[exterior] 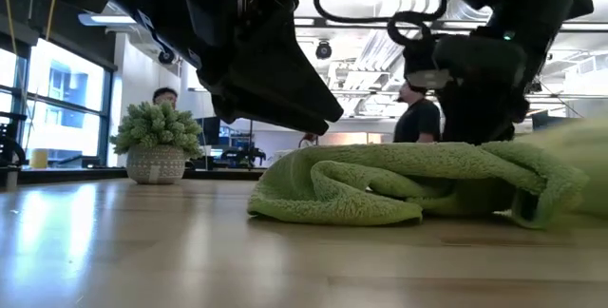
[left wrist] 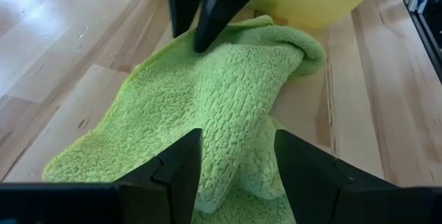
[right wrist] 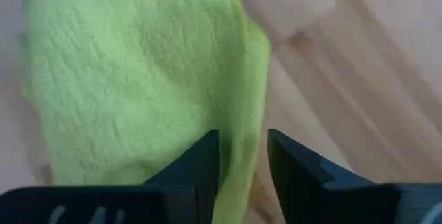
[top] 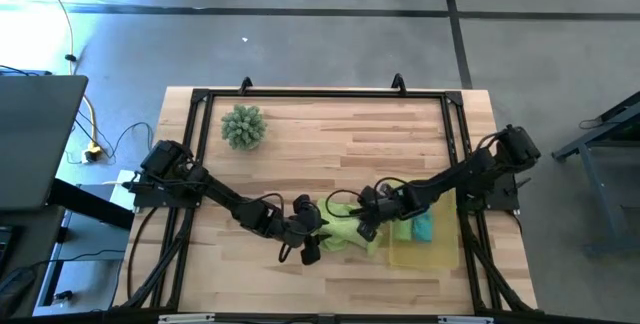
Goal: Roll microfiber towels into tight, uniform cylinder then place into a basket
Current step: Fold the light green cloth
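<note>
Left gripper [left wrist: 235,175] partly open, fingers straddling a fold of the lime green towel [top: 350,229] directly beneath it; not pinching yet. Towel lies crumpled on the table [top: 330,134], between the two grippers. Right gripper [right wrist: 242,165] sits just beyond, over the towel's far edge, jaws apart with cloth between them (whether it grips, cannot tell). Judgement: cloth is light, limp, grippy, so it will sag; take it at an edge or corner. Past the right gripper, the basket [top: 440,257] holds a teal towel [top: 424,226].
</note>
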`<move>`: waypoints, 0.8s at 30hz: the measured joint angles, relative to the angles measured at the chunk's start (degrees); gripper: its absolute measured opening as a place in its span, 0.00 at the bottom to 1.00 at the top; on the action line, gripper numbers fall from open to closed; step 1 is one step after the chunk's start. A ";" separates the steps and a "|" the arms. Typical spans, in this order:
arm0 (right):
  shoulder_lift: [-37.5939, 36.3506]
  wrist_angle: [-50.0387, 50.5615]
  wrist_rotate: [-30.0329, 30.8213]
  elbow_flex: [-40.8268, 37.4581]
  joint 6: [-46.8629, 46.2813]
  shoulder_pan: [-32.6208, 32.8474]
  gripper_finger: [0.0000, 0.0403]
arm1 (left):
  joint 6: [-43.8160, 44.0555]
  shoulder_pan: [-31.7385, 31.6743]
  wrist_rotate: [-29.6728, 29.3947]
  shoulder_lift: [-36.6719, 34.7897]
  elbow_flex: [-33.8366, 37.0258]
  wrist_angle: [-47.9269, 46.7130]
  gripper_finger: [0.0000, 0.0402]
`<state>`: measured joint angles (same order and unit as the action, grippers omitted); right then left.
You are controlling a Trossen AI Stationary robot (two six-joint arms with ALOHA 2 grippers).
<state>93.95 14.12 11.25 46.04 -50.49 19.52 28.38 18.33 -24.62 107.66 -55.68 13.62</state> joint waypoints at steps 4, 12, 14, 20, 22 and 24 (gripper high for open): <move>0.02 1.08 -1.90 0.02 0.14 0.23 0.23 | -0.04 0.00 -0.02 0.00 0.00 -0.06 0.43; 0.00 6.69 -0.81 6.53 6.91 0.49 0.10 | -0.05 -0.59 -0.02 -0.02 0.00 -0.06 0.43; 0.00 10.21 0.69 9.35 10.11 0.45 0.06 | -0.58 -0.61 -0.02 -0.02 0.00 -0.06 0.43; -0.08 18.81 4.83 17.14 17.58 0.31 0.02 | -3.96 -0.66 -0.38 -0.09 0.00 0.34 0.43; -0.08 19.99 4.82 17.31 16.53 0.27 0.04 | -3.86 -0.66 -0.39 -0.09 0.00 0.38 0.43; -0.08 19.98 4.65 16.37 13.62 0.06 0.08 | -3.25 -0.63 -0.38 -0.09 0.00 0.38 0.43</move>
<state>93.86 34.11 15.91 62.42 -36.87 19.57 25.13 17.69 -25.00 107.57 -55.68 14.00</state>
